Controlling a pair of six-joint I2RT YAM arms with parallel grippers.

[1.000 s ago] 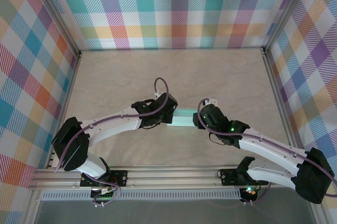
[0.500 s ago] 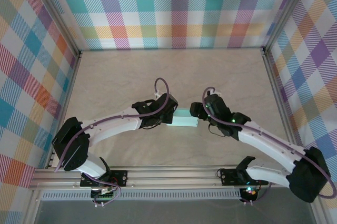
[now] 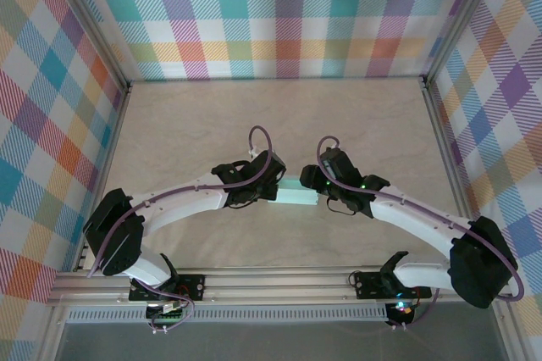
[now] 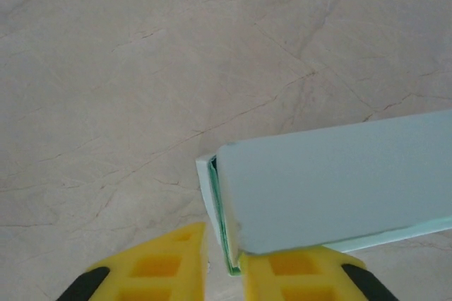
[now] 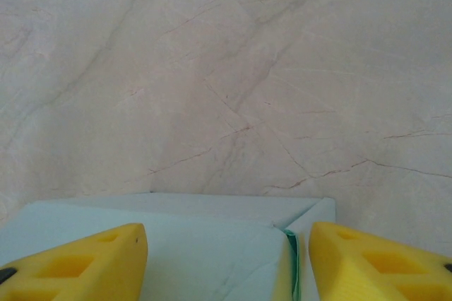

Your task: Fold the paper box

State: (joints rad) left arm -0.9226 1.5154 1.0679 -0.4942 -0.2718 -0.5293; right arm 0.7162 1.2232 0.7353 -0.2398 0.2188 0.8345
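The paper box point(image 3: 295, 196) is a pale mint-blue flat rectangular box lying on the table between the two grippers. My left gripper point(image 3: 273, 190) is at its left end. In the left wrist view the box point(image 4: 339, 181) shows its end flap edge in the narrow gap of the left gripper point(image 4: 224, 267). The right finger point(image 4: 304, 273) touches the box and the left finger point(image 4: 155, 266) stands just off it. My right gripper point(image 3: 318, 183) is over the box's right end. In the right wrist view the right gripper point(image 5: 226, 262) is open wide above the box point(image 5: 205, 244).
The marbled beige table point(image 3: 279, 124) is walled by plaid panels at the back point(image 3: 279, 13) and on both sides. An aluminium rail point(image 3: 279, 280) with the arm bases runs along the near edge.
My right gripper has shifted left and slightly back, over the box's right end, with its arm swinging round. The left gripper's jaws have parted a little from shut.
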